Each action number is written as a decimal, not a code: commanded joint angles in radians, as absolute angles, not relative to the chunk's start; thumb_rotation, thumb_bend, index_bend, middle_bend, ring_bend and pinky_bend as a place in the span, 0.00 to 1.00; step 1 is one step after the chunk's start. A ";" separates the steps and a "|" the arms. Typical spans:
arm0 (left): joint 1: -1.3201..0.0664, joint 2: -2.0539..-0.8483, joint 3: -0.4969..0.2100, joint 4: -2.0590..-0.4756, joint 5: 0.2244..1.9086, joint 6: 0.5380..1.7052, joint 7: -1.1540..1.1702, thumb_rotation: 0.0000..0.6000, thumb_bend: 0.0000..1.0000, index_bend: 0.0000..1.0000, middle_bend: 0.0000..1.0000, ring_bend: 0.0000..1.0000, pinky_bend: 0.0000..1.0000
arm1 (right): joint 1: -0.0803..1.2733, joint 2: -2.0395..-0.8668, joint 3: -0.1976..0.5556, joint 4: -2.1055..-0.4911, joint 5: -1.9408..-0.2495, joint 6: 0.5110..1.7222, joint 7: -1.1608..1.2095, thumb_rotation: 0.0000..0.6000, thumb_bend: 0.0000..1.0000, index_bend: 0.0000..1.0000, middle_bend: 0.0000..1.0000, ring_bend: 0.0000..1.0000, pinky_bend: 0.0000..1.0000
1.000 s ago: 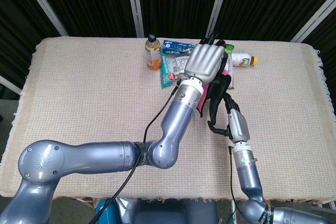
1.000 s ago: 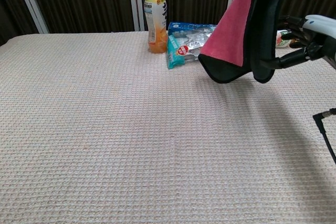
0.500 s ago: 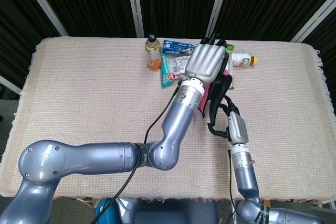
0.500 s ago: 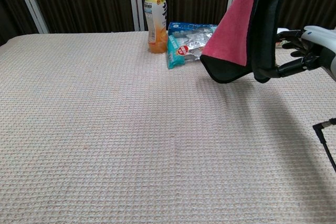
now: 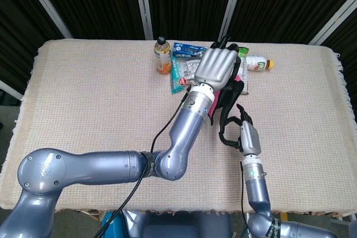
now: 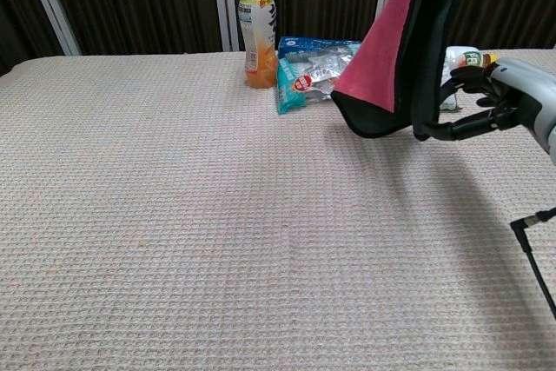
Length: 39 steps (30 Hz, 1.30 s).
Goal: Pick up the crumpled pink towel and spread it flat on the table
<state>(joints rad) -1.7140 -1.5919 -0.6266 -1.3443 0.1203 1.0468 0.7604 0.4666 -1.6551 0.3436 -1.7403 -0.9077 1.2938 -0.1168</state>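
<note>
While the tabletop [image 6: 174, 215] lies bare in the near part of the chest view, the right robot hand [image 6: 512, 102] reaches in from the right, fingers parted and holding nothing, its fingertips [image 6: 434, 134] at the towel's dark lower edge. The pink towel [image 6: 387, 49] hangs just to that hand's left, clear of the cloth below, its long axis vertical. Above it the left robot hand [image 5: 215, 69] grips the towel's top. The right hand is the nearer one to the free hem. Farther back stand an orange bottle [image 6: 255, 30] and blue packets [image 6: 308, 62].
</note>
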 commanded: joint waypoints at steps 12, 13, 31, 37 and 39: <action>-1.707 -1.594 -0.621 -1.361 0.126 1.047 0.755 1.00 0.40 0.70 0.21 0.04 0.16 | 0.479 -1.698 0.369 -1.720 -0.886 1.304 -0.129 1.00 0.31 0.53 0.09 0.00 0.00; -1.706 -1.594 -0.620 -1.361 0.126 1.047 0.755 1.00 0.40 0.70 0.21 0.04 0.16 | 0.479 -1.700 0.372 -1.723 -0.886 1.305 -0.128 1.00 0.31 0.53 0.09 0.00 0.00; -1.703 -1.602 -0.636 -1.365 0.128 1.035 0.728 1.00 0.40 0.70 0.21 0.04 0.16 | 0.488 -1.739 0.385 -1.702 -0.869 1.319 -0.154 1.00 0.31 0.53 0.09 0.00 0.00; -1.698 -1.592 -0.632 -1.379 0.130 1.038 0.730 1.00 0.40 0.70 0.21 0.04 0.16 | 0.492 -1.754 0.399 -1.684 -0.859 1.329 -0.158 1.00 0.31 0.53 0.09 0.00 0.00; -1.696 -1.589 -0.631 -1.381 0.128 1.038 0.730 1.00 0.40 0.70 0.21 0.04 0.16 | 0.492 -1.759 0.402 -1.678 -0.860 1.333 -0.159 1.00 0.31 0.53 0.10 0.00 0.00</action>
